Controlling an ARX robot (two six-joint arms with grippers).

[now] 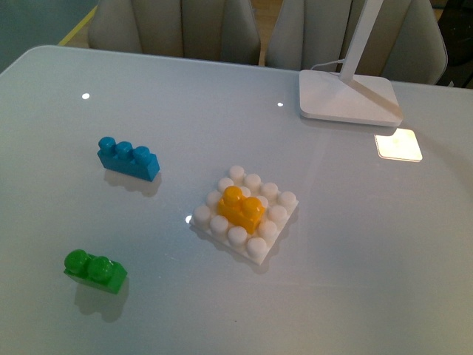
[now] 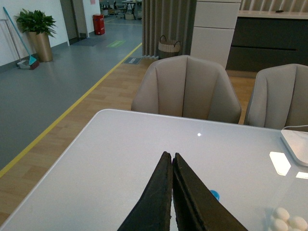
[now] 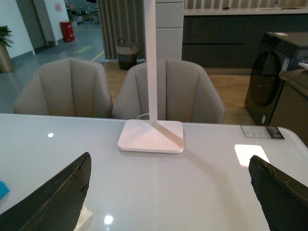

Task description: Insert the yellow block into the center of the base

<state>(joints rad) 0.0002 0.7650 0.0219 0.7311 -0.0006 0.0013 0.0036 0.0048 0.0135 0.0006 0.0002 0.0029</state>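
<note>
Yellow-orange block [image 1: 242, 208] sits on a plain white base [image 1: 270, 238] with a grid of round white studs. Blue brick [image 1: 128, 158] at middle left of the front view, bright green brick [image 1: 94, 271] at lower left. White lamp foot [image 1: 347, 97] upper right, pale grey glossy table [image 1: 355, 281], beige chairs [image 2: 186, 87] behind.

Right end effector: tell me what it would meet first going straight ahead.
Probably the white lamp foot, centred between the open right end effector fingers; only bare table shows before it, though depth is uncertain.
</note>
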